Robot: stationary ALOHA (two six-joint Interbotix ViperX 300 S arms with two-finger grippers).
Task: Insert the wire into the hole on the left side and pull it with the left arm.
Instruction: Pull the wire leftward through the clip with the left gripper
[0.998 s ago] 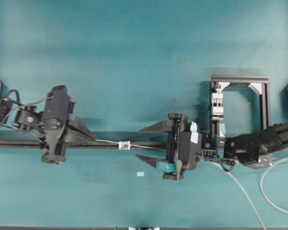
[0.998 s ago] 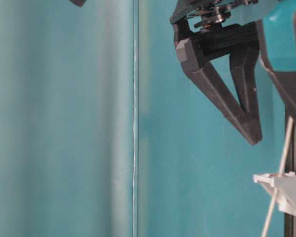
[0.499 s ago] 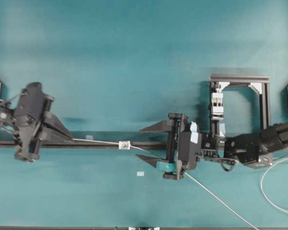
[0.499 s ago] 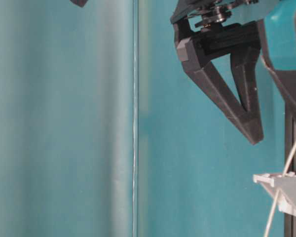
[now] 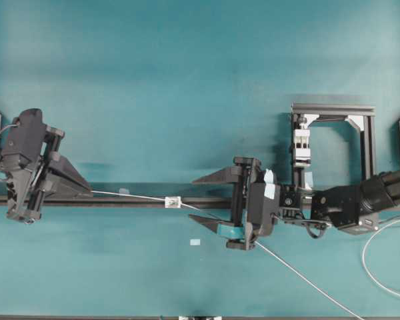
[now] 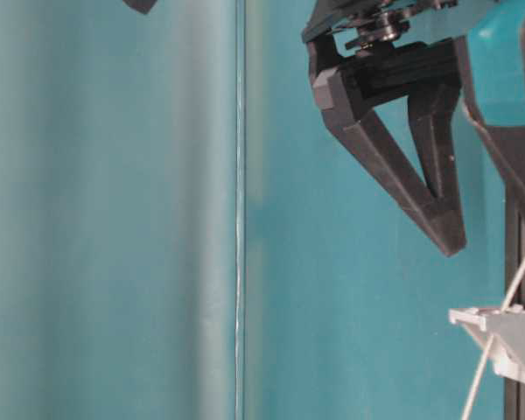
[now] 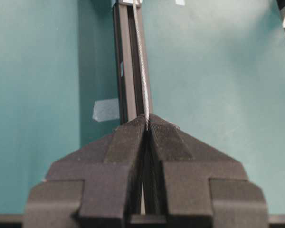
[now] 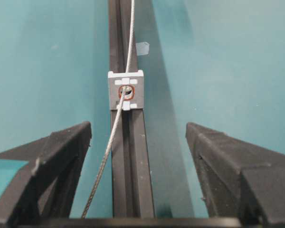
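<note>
we see the left arm in the pulling step; the wire already passes through the hole. we judge the next move is to open the left tool and let go of the wire. the left tool is clenched on the wire at its tips. the right tool is released, wide, holding nothing, the wire between its jaws.

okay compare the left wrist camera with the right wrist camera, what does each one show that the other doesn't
Only the left wrist view shows the left gripper, jaws shut on the wire. Only the right wrist view shows the wire passing through the hole in the small block, with the right gripper jaws wide apart and holding nothing. Both show the wire running along the black rail on the teal table.
</note>
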